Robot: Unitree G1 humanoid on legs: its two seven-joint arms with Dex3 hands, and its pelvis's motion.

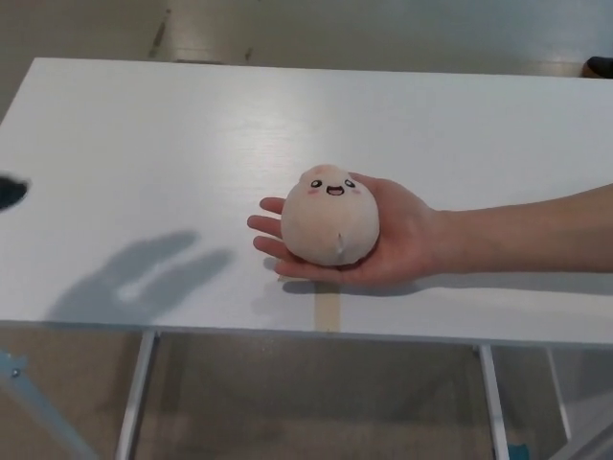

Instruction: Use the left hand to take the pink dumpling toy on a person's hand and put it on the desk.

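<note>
One pink dumpling toy (329,217), seemingly soft and light, rests on a person's open palm (397,235) above the white table (144,144), best grasped around its rounded sides; the left hand (11,192) barely shows, so its state cannot be told.
</note>
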